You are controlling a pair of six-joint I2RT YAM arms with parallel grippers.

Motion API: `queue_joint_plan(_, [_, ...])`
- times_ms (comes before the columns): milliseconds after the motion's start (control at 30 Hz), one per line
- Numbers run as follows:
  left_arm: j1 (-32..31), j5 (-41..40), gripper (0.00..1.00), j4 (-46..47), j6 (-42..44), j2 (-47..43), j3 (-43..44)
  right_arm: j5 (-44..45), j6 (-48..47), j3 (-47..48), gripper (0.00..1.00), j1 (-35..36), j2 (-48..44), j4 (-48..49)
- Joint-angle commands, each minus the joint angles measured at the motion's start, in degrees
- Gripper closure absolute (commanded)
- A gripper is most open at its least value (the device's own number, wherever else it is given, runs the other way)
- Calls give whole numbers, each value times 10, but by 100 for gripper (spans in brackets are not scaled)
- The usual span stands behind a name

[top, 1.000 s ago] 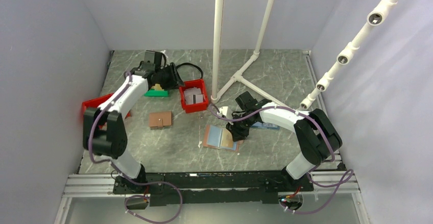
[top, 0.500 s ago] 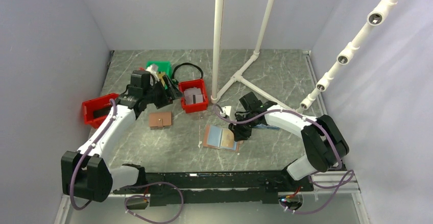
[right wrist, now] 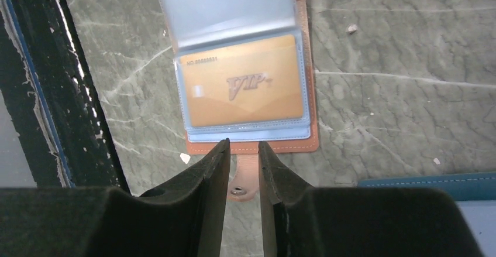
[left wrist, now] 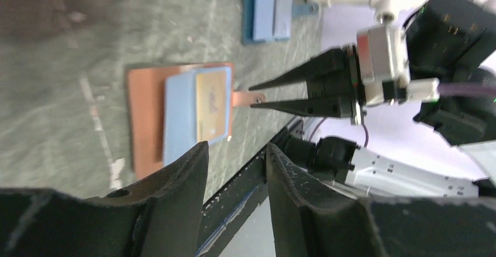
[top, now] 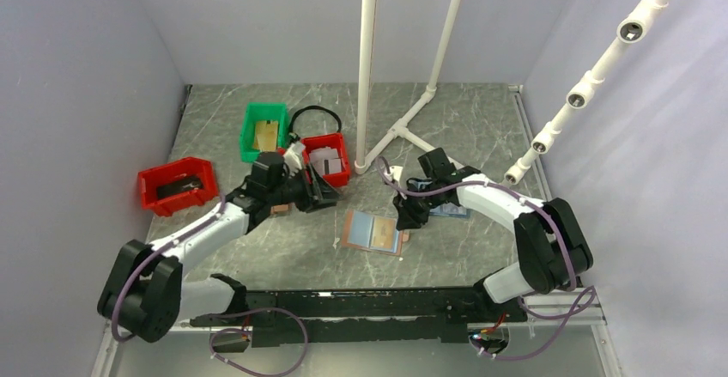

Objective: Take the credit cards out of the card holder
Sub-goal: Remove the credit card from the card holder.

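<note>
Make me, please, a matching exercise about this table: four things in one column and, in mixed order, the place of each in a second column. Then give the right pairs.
Things
1. green bin
2. gold card
3. snap tab
4. blue holder

Places
A. inside a clear sleeve of the open card holder
B. below the fingers of the right gripper
C. at the back, left of the red bin with pale cards
D. flat on the table, right of the card holder in the top view

Pairs: 1-C, 2-A, 3-B, 4-D
</note>
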Motion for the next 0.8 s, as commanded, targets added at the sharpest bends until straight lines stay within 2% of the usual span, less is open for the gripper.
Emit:
queue_joint_plan(0, [-81, -14, 55, 112, -18, 46, 18, -41, 26, -1, 72, -19, -17, 22])
queue_joint_plan(100, [-121, -17, 58, 151, -20, 108, 27, -28, 59, 16, 63, -28, -1, 21])
queue_joint_plan(300, [-168, -9, 68, 235, -45, 237, 47, -38, 80, 77, 56, -48, 53, -22])
queue_joint_plan(467, [-194, -21, 77, 158, -19, 303, 92, -30, 93, 83, 45, -49, 72, -25])
queue_joint_plan(600, [-198, -41, 83, 83, 3, 317, 104, -33, 93, 96, 44, -49, 106, -35])
queue_joint_plan(767, [-199, -56, 92, 53, -1, 331, 101, -47, 96, 106, 44, -48, 133, -39])
